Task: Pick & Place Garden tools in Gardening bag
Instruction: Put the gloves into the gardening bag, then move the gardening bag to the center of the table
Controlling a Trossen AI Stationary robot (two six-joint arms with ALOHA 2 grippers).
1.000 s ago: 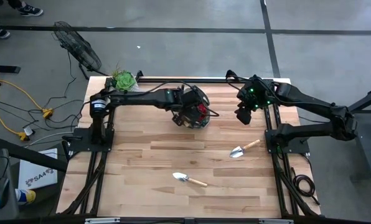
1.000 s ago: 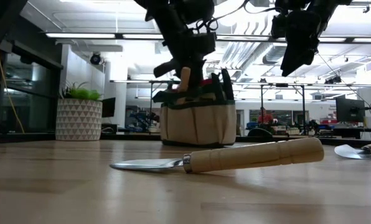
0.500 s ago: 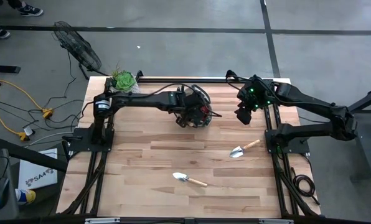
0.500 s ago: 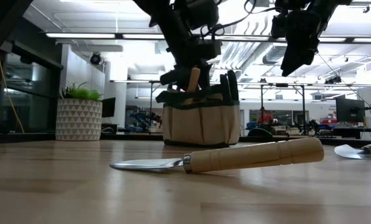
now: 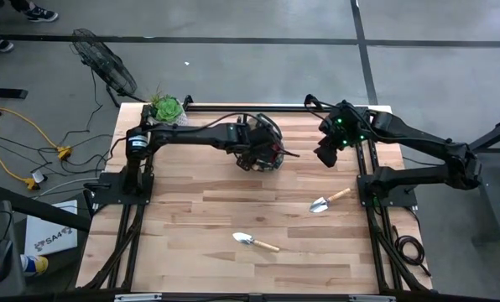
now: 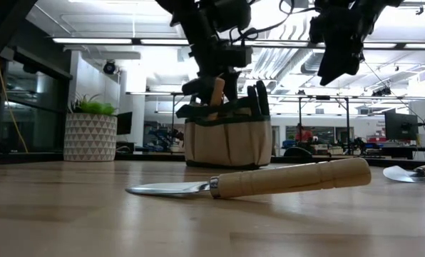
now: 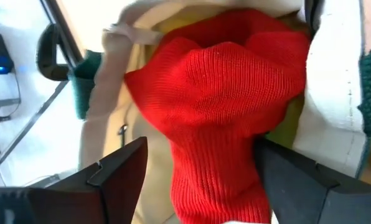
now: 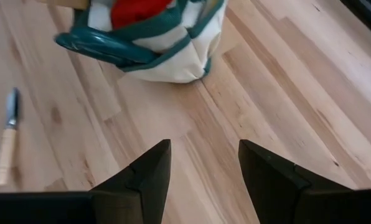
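The beige gardening bag (image 5: pixel 265 149) with green trim stands at the table's far middle. A wooden handle (image 6: pixel 217 90) and dark tool handles (image 6: pixel 255 100) stick up out of it. A red cloth piece (image 7: pixel 223 106) lies in its mouth. My left gripper (image 7: pixel 201 152) hangs open over the bag, one finger on either side of the red cloth. Two trowels (image 5: pixel 255 242) (image 5: pixel 327 201) lie flat on the near half of the table. My right gripper (image 8: pixel 204 158) hovers open and empty above the far right of the table. My left gripper points down into the bag's mouth, its open fingers (image 7: pixel 120 171) on either side of the red cloth's near part (image 7: pixel 204 186). Whether they touch the cloth I cannot tell. The cloth rests in the bag.
A green plant in a white patterned pot (image 5: pixel 166 107) stands at the far left corner. Bare wood (image 5: pixel 191 218) spreads between the bag and the trowels. The arms' frame rails (image 5: pixel 128 226) run along the table's left and right sides.
My left gripper has opened wide over the bag's mouth, after shifting a little toward the table's right edge. The bag has rocked slightly to the right and back. My right gripper has stayed in place.
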